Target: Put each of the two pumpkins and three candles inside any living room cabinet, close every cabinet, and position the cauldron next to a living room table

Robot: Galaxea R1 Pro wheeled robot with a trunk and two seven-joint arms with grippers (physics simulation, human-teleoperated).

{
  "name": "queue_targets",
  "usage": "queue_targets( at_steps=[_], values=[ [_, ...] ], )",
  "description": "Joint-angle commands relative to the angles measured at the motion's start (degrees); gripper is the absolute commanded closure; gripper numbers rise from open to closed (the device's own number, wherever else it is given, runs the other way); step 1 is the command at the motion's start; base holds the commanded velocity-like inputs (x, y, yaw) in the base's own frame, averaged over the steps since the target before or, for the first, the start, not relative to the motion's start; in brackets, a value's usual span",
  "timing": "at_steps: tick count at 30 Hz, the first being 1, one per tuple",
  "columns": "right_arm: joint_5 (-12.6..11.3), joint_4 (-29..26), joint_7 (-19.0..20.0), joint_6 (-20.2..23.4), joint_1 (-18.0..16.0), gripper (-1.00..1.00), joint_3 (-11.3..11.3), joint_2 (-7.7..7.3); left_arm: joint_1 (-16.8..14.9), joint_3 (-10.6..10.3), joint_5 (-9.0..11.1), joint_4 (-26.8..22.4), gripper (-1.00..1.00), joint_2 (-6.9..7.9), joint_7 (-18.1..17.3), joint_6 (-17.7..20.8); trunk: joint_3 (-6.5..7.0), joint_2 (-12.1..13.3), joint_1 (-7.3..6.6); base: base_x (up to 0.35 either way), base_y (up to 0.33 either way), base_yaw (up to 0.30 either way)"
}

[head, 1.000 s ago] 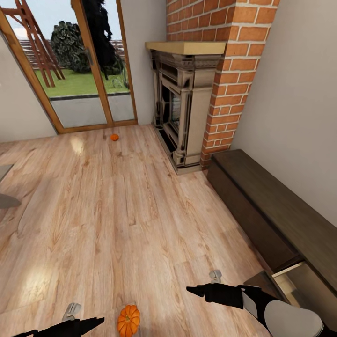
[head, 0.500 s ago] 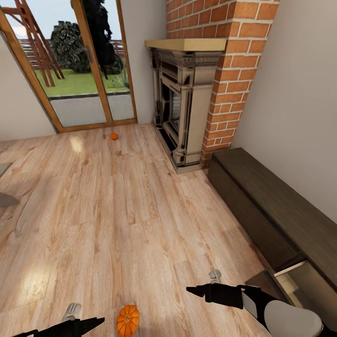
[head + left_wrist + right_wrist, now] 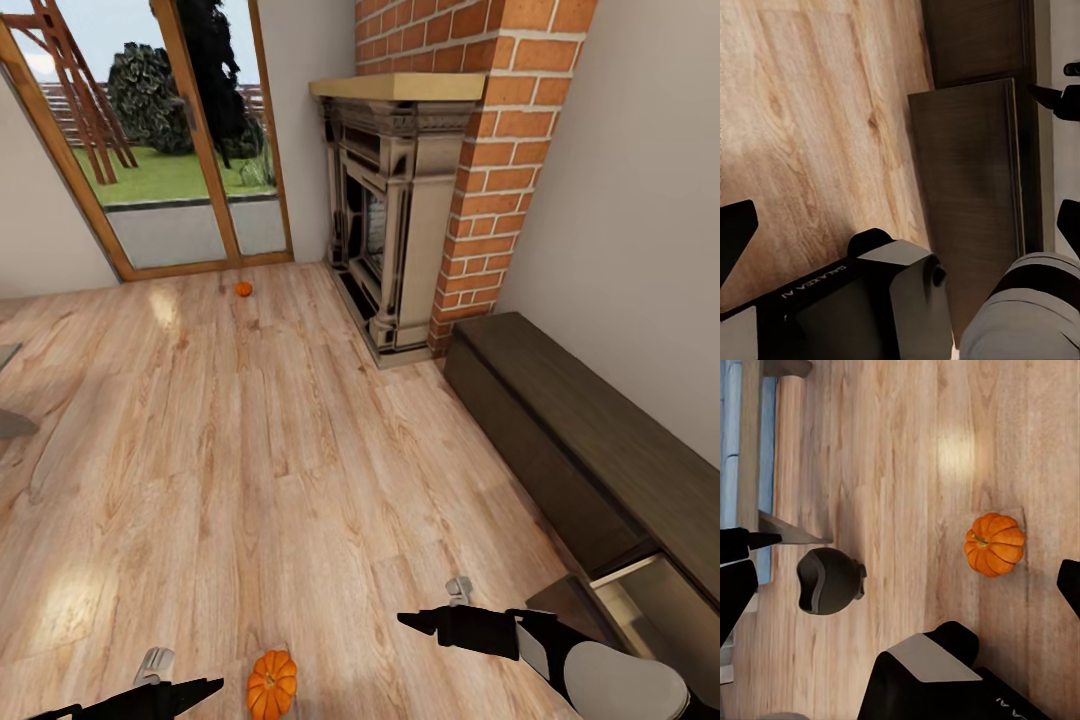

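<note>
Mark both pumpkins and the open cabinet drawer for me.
Near pumpkin (image 3: 273, 684), head view, on its ribbed top.
Far pumpkin (image 3: 243, 289), head view, on its orange body.
Open drawer (image 3: 668, 606), head view, on its pale inside.

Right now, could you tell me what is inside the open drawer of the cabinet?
The cabinet's one pulled-out drawer shows a pale, bare inner floor and wall. Its nearer part is hidden behind the right arm, so anything lying there cannot be seen.
</note>
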Motion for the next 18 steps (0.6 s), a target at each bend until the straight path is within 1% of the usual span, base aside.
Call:
queue_targets(
  at_steps=[1, 18],
  values=[
    [0.0, 0.0, 0.0, 0.0, 0.0, -1.00, 0.0, 0.01, 0.0, 0.0, 0.0, 0.0, -1.00, 0.00, 0.0, 0.0, -0.19, -0.4, 0.23, 0.000, 0.000, 0.000],
    [0.0, 0.0, 0.0, 0.0, 0.0, -1.00, 0.0, 0.02, 0.0, 0.0, 0.0, 0.0, -1.00, 0.00, 0.1, 0.0, -3.24, -7.2, 3.96, 0.000, 0.000, 0.000]
  ],
)
